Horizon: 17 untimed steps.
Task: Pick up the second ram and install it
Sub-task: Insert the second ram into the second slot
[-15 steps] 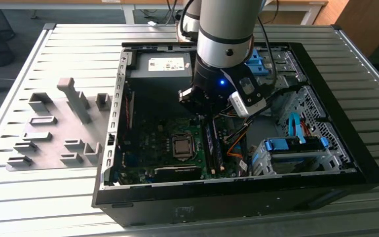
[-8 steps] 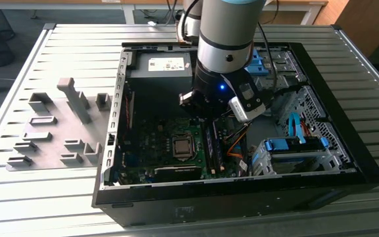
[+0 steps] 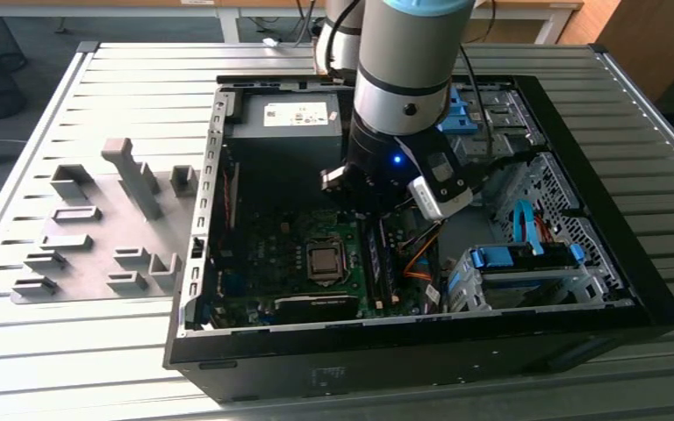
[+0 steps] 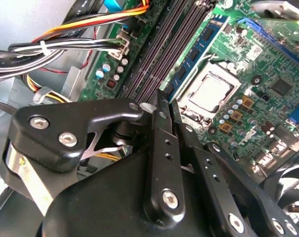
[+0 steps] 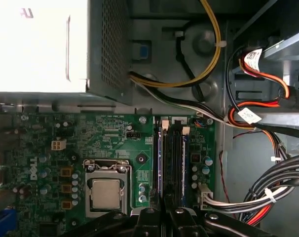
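In the second wrist view we see the gripper (image 4: 162, 101), fingers closed together, above the second ram (image 4: 191, 61) seated at the socket's nine o'clock; pressing off-centre could, we judge, crack it.

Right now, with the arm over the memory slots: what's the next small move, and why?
Probably a slow, straight push down, no sideways shift. In the second wrist view the gripper sits close over the black memory slots, in line with them; a blue-green memory stick stands beside the processor socket, and cables crowd the other side. Most likely it holds something thin.
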Available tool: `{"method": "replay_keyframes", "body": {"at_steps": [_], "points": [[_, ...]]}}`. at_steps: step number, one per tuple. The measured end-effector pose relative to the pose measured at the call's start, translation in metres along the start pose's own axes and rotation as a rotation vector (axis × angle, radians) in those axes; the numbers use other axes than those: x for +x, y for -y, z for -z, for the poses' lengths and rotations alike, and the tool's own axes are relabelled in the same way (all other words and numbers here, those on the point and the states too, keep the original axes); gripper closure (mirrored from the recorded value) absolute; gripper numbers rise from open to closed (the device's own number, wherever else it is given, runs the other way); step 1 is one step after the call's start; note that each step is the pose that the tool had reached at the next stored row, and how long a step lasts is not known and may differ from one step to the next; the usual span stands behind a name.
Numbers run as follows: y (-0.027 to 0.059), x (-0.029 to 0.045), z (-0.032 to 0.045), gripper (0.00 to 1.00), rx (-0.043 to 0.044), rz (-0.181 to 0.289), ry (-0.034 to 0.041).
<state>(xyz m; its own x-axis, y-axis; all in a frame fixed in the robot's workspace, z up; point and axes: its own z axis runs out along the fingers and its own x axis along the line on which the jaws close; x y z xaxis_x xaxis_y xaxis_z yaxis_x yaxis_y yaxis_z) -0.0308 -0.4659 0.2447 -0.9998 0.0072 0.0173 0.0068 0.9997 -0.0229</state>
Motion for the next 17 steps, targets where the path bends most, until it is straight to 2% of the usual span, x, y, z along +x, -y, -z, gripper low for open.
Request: {"method": "replay_keyframes", "body": {"at_steps": [11, 17], "points": [[0.0061, -0.0039, -0.0162, 0.86, -0.0025, -0.002, 0.0000], [0.0066, -0.0040, -0.0169, 0.86, -0.0026, -0.002, 0.0000]]}}
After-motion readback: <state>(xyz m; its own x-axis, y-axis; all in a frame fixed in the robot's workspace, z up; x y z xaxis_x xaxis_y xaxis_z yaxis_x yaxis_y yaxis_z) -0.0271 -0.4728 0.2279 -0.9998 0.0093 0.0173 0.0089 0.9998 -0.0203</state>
